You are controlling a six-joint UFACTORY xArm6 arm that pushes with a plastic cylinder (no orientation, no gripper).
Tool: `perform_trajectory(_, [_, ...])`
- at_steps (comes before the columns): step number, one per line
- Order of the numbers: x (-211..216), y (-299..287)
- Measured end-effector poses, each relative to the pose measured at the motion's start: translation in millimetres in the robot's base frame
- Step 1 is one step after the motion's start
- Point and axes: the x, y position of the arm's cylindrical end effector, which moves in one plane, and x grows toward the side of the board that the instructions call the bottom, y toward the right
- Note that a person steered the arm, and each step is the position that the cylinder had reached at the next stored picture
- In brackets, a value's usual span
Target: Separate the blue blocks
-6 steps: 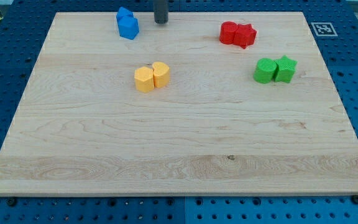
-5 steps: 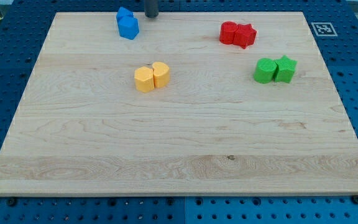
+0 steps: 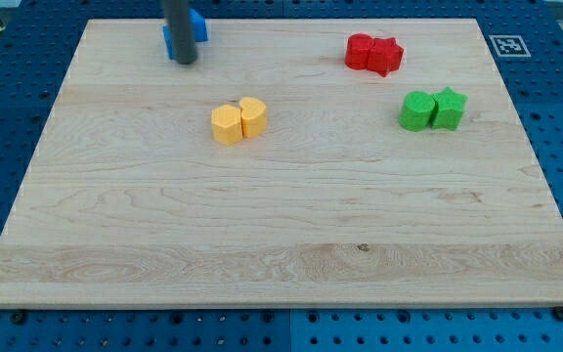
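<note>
1. Since the earlier frame my tip (image 3: pixel 185 61) has swung from the blue blocks' right to their near-left side — holding nothing, a bare rod.
2. Behind the rod, the blue blocks (image 3: pixel 196 27) show only partly — whether both touch, I cannot tell.

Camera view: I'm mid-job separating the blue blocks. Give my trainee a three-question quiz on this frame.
1. True or false: my tip sits beside the green blocks.
2. Which pair lies nearest the view's right edge? A) yellow blocks B) red blocks C) green blocks
3. Fill in: the rod partly hides the ____ blocks.

Key: 1. False; it is at the blue blocks, top left of the wooden board. 2. C. 3. Blue.
</note>
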Motion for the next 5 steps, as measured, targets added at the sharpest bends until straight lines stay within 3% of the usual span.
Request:
perform_trajectory(1, [-9.9,-65.4])
perform_trajectory(2, [-53.2,-103.8])
perform_trajectory(3, [-82.5,-95.4])
perform_trajectory(5, [-86.7,-38.8])
